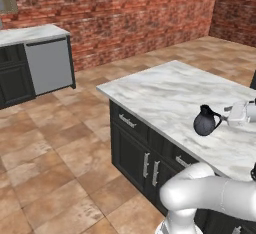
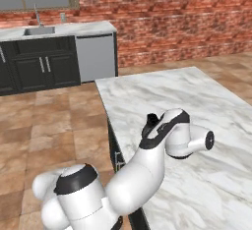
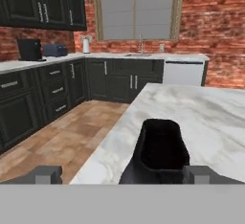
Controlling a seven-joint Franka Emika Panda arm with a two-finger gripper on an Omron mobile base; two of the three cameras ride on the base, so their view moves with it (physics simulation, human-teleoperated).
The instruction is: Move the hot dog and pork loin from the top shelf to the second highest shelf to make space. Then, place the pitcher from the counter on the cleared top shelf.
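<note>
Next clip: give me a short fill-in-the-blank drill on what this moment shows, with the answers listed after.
1. The dark pitcher stands on the marble island ____.
2. In the hand view the pitcher sits between the two finger ____.
3. The wall behind the sink is made of ____.
4. Beside the sink cabinets stands a grey ____.

Missing words: counter; tips; brick; dishwasher
</note>
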